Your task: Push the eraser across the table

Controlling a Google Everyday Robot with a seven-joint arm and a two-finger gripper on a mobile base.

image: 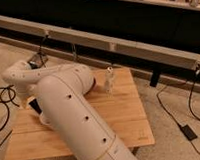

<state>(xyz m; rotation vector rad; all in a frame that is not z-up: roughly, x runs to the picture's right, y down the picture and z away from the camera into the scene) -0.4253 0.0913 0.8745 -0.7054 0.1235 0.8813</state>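
My white arm [70,111] fills the middle of the camera view and covers the left half of the wooden plank table [122,116]. It bends back to the left, and my gripper [30,103] hangs at its end over the table's left edge, mostly hidden by the wrist. The black eraser shows only in part; the arm hides the rest of it. A sliver of a whitish cup rim [44,118] peeks out beside the arm.
A small whitish upright object [109,80] stands near the table's far edge. A long grey rail [117,43] runs behind the table before a dark wall. Black cables lie on the floor at the left [3,96] and right [178,118].
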